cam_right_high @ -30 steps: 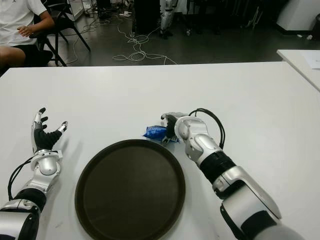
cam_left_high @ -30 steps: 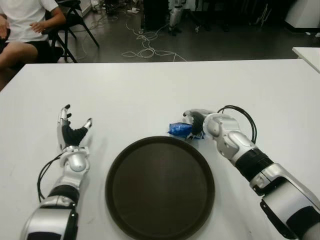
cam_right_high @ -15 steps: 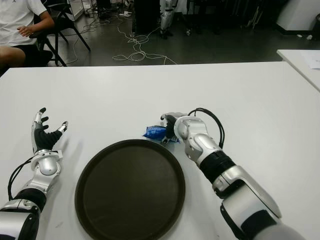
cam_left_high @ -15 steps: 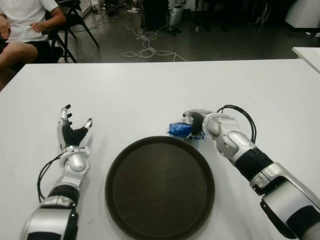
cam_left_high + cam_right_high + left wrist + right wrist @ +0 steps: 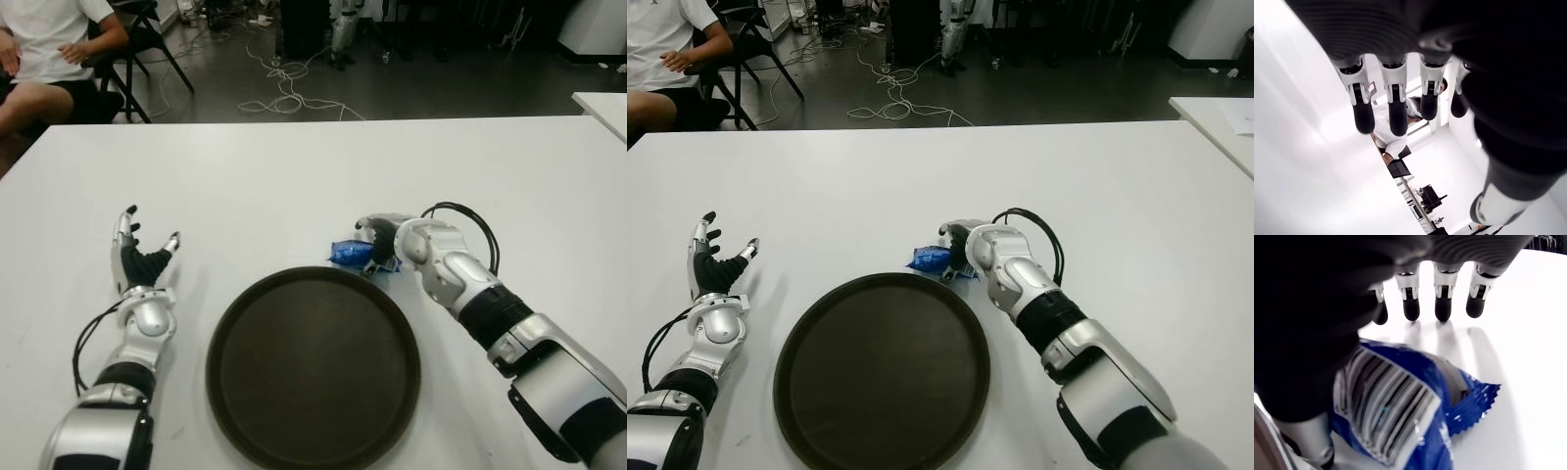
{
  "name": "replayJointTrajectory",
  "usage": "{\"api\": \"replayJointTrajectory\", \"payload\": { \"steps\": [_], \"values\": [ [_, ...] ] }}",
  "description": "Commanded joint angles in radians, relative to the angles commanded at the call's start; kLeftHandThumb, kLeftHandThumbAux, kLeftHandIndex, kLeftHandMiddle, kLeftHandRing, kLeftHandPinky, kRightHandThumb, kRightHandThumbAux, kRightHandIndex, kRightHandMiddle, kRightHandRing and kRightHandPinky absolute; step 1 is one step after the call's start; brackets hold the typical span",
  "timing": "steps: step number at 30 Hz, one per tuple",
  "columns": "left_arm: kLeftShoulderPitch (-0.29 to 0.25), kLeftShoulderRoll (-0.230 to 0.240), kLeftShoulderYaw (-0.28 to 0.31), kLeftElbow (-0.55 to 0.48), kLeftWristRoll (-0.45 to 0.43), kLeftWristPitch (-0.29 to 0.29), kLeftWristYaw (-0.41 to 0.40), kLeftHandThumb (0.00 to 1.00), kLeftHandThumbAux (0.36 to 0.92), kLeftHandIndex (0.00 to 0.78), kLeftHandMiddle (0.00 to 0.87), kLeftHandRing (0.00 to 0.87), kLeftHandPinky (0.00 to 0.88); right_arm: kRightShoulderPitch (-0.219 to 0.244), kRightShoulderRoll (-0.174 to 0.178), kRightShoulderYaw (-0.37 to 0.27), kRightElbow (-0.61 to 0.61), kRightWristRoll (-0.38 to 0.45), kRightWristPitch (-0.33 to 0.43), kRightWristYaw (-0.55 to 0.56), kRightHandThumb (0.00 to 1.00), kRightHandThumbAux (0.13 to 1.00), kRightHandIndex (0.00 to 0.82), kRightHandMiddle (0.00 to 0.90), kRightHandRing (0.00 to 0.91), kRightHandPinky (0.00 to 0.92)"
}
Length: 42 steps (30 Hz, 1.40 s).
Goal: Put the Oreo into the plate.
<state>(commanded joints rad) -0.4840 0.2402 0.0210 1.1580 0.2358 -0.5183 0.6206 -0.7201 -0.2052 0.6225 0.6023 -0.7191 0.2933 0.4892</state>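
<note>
The Oreo, a blue foil packet (image 5: 351, 254), lies on the white table just beyond the far rim of the round dark plate (image 5: 313, 367). My right hand (image 5: 380, 238) is over the packet's right end. In the right wrist view the packet (image 5: 1400, 401) sits under the palm, the fingers (image 5: 1443, 303) reach straight past it with their tips at the table, and the thumb stands beside it. Nothing shows the fingers closed around it. My left hand (image 5: 142, 257) shows left of the plate, fingers spread and holding nothing.
The white table (image 5: 294, 176) stretches well beyond the packet. A seated person (image 5: 49, 49) is at the far left past the table edge, with cables on the floor behind. A second white table corner (image 5: 602, 103) shows at the far right.
My right forearm has shifted very slightly; the hand stays at the packet. The packet, plate and left hand have not moved.
</note>
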Motion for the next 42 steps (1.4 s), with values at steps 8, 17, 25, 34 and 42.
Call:
{"api": "replayJointTrajectory", "payload": {
  "steps": [8, 17, 25, 34, 42],
  "values": [
    [0.001, 0.000, -0.001, -0.002, 0.000, -0.006, -0.001, 0.249, 0.762, 0.108, 0.118, 0.148, 0.225, 0.000, -0.003, -0.004, -0.002, 0.005, -0.022, 0.008, 0.000, 0.764, 0.046, 0.092, 0.069, 0.000],
    [0.002, -0.001, -0.004, -0.006, 0.002, -0.013, -0.003, 0.249, 0.772, 0.111, 0.112, 0.142, 0.211, -0.015, -0.008, 0.008, 0.020, 0.002, -0.071, 0.030, 0.000, 0.764, 0.046, 0.091, 0.063, 0.000],
    [0.002, -0.006, 0.003, -0.009, -0.009, -0.009, -0.014, 0.262, 0.766, 0.110, 0.106, 0.131, 0.199, -0.028, 0.003, -0.002, 0.078, 0.012, -0.108, 0.021, 0.000, 0.769, 0.062, 0.101, 0.069, 0.000],
    [0.000, -0.002, -0.001, -0.004, -0.002, -0.007, -0.006, 0.243, 0.769, 0.110, 0.118, 0.148, 0.215, -0.055, 0.030, -0.014, 0.184, 0.025, -0.154, 0.000, 0.000, 0.779, 0.085, 0.111, 0.081, 0.006],
    [0.000, 0.000, -0.005, -0.002, 0.006, -0.009, 0.004, 0.239, 0.776, 0.115, 0.127, 0.158, 0.229, -0.066, 0.038, -0.019, 0.215, 0.026, -0.163, -0.006, 0.000, 0.778, 0.088, 0.106, 0.086, 0.004]
  ]
}}
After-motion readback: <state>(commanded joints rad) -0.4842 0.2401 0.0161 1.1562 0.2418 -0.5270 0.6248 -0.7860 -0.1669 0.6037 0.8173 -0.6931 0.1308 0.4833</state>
